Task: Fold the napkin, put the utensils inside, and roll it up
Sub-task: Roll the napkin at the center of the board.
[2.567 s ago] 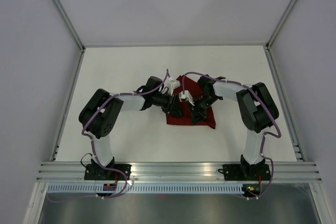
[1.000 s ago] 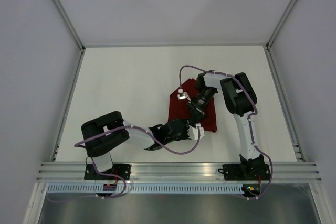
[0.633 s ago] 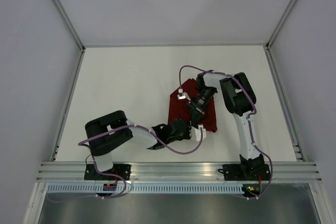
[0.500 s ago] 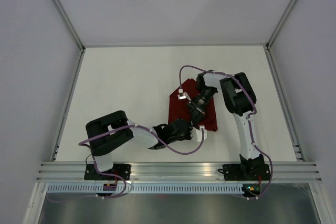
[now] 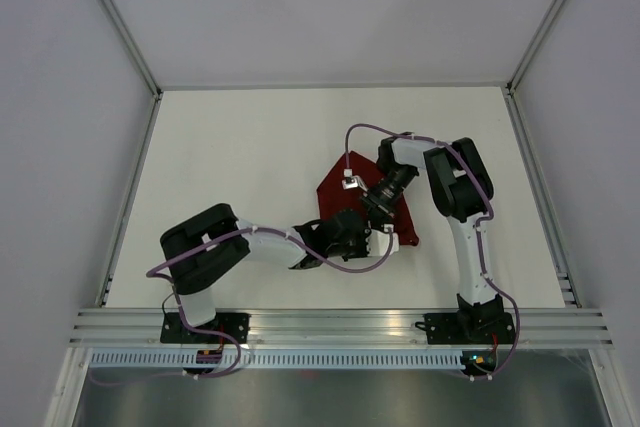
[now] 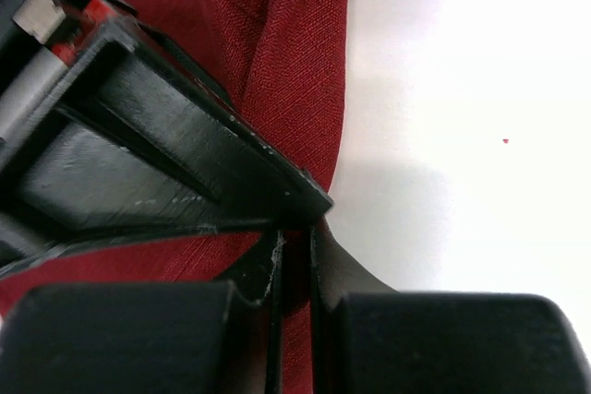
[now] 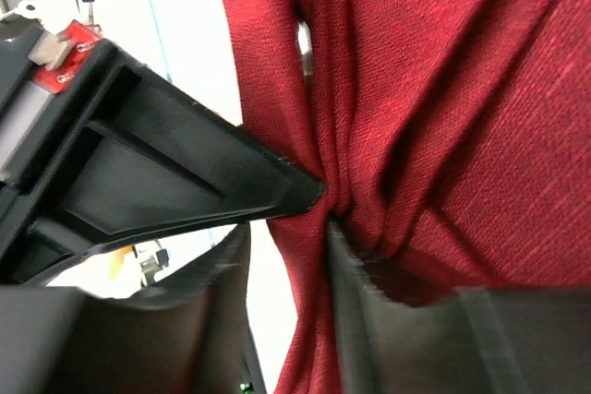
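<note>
We are pinching napkin (image 6: 300,53) edge in narrow left gripper (image 6: 295,239); right gripper (image 7: 329,211) straddling bunched fold, grip unclear. Uneven pulling risking crumpled fold.

A white desk (image 5: 230,147) fills the middle of the overhead view, closed in by pale grey walls (image 5: 60,97) with aluminium corner posts (image 5: 118,22). An aluminium rail (image 5: 340,322) runs along its near edge, with a slotted strip (image 5: 340,358) just below. The left wrist view shows a tiny red speck (image 6: 505,141) on the desk.
</note>
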Robot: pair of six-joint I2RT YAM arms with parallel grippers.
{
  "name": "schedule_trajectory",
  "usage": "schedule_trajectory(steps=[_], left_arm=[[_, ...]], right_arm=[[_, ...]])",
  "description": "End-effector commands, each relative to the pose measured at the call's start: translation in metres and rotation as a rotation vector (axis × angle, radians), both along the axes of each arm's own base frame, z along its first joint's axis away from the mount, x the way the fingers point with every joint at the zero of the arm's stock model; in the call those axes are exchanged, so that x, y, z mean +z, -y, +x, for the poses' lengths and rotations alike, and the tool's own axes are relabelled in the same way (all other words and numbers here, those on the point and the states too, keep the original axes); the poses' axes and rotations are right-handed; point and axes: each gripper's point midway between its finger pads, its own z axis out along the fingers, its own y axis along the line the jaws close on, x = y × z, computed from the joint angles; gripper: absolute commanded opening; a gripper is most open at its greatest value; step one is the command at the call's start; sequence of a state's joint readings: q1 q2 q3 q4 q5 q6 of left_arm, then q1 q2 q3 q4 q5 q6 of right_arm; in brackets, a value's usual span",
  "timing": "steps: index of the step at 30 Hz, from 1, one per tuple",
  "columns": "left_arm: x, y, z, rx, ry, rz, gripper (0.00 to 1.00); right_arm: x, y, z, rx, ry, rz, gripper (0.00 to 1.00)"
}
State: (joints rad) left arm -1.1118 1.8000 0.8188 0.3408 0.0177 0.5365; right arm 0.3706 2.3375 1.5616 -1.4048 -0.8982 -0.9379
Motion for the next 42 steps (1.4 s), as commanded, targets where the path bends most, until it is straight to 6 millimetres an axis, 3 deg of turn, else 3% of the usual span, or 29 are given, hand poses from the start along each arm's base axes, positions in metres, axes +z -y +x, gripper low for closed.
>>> schedule_trajectory(steps=[1,7,11,15,20,22,23,25,26,28,29,31,32,33,34,35,36,42], left_arm=[[-0.035,-0.013,-0.038,-0.026,-0.297,0.047,0.02],[-0.033,-0.017,-0.044,-0.025,-0.419,0.011,0.02],[-0.030,-0.021,-0.039,-0.008,-0.456,-0.027,0.02],[-0.028,-0.027,-0.037,0.009,-0.522,-0.065,0.02],[-0.021,-0.032,-0.028,0.029,-0.674,-0.136,0.02],[-0.024,-0.036,-0.026,0.036,-0.744,-0.155,0.02],[-0.022,-0.035,-0.023,0.035,-0.764,-0.165,0.02],[-0.026,-0.037,-0.025,0.036,-0.836,-0.170,0.02],[-0.024,-0.035,-0.022,0.030,-0.852,-0.178,0.02],[-0.029,-0.037,-0.022,0.036,-0.894,-0.176,0.02],[-0.029,-0.036,-0.020,0.033,-0.904,-0.182,0.02],[-0.028,-0.037,-0.020,0.034,-0.930,-0.190,0.02],[-0.030,-0.037,-0.020,0.033,-0.939,-0.189,0.02],[-0.032,-0.039,-0.019,0.039,-0.945,-0.186,0.02],[-0.032,-0.039,-0.021,0.035,-0.956,-0.187,0.02],[-0.033,-0.040,-0.020,0.038,-0.956,-0.185,0.02],[-0.033,-0.040,-0.020,0.037,-0.955,-0.186,0.02],[-0.031,-0.040,-0.019,0.040,-0.935,-0.196,0.02]], right_arm=[[-0.037,0.007,0.026,0.104,0.262,-0.015,0.50],[0.002,-0.001,0.045,0.026,0.344,0.044,0.59],[0.030,0.001,0.064,-0.053,0.417,0.080,0.61],[0.051,0.018,0.086,-0.151,0.503,0.127,0.61],[0.069,0.043,0.099,-0.225,0.654,0.183,0.61],[0.063,0.054,0.092,-0.230,0.690,0.177,0.61],[0.071,0.057,0.090,-0.222,0.748,0.185,0.61],[0.062,0.061,0.079,-0.188,0.817,0.198,0.62],[0.074,0.060,0.084,-0.180,0.921,0.219,0.63],[0.064,0.062,0.068,-0.160,0.957,0.216,0.66],[0.075,0.061,0.074,-0.149,1.058,0.232,0.66],[0.065,0.059,0.060,-0.128,1.091,0.225,0.68],[0.075,0.057,0.065,-0.117,1.182,0.237,0.69],[0.063,0.053,0.052,-0.092,1.181,0.237,0.69],[0.060,0.053,0.051,-0.076,1.216,0.220,0.70],[0.069,0.050,0.056,-0.067,1.299,0.236,0.70],[0.058,0.045,0.043,-0.036,1.297,0.235,0.71],[0.040,0.031,0.028,0.098,1.454,0.204,0.74]])
